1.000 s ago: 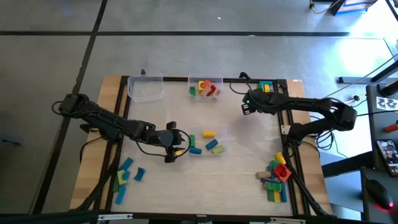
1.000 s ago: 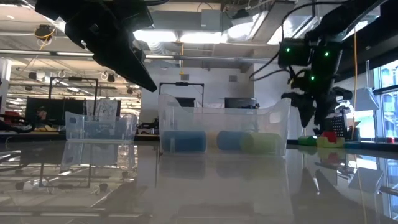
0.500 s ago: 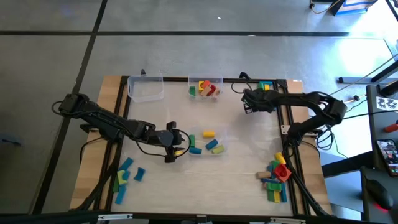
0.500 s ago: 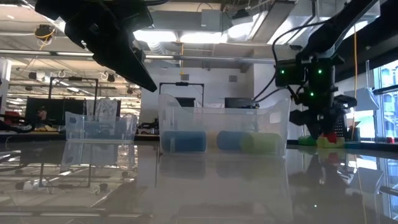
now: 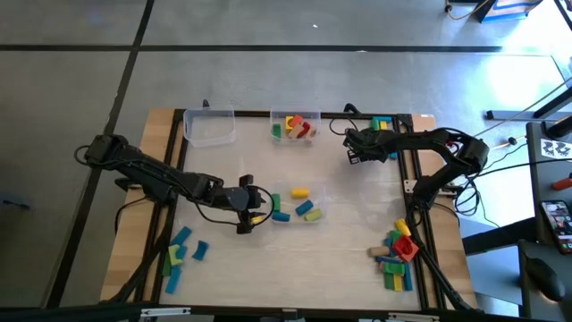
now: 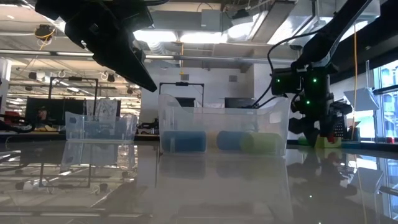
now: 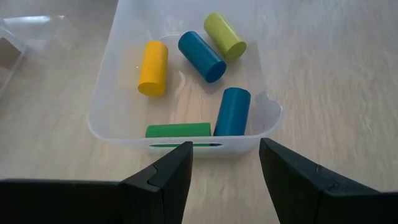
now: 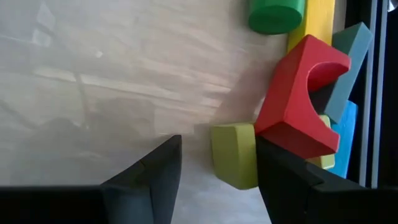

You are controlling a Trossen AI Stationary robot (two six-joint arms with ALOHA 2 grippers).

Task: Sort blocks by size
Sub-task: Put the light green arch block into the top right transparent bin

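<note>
My right gripper (image 8: 214, 177) is open, low over the table at the far right (image 5: 353, 148). A yellow-green block (image 8: 235, 154) lies on the table between its fingers, at the edge of a pile with a red arch block (image 8: 298, 106), a green cylinder (image 8: 273, 12) and blue blocks (image 8: 348, 74). My left gripper (image 7: 224, 168) is open and empty, held above the table just left of the middle tub (image 5: 299, 206). That tub (image 7: 106, 118) holds yellow, blue and green blocks. My right gripper stands open around the yellow-green block, coming from above. One finger (image 8: 292, 180) is right beside the block's side (image 8: 252, 162). I cannot tell whether it touches. The block lies flat on the table, against the red arch block.
An empty clear tub (image 5: 208, 127) stands at the far left. A tub with red, yellow and green blocks (image 5: 297, 127) stands at the far middle. Loose blocks lie at the near left (image 5: 183, 255) and near right (image 5: 398, 259). The table frame's rail (image 8: 373, 93) runs beside the pile.
My right gripper has gone down toward the table and slightly toward the far edge, beside the block pile at the far right.
</note>
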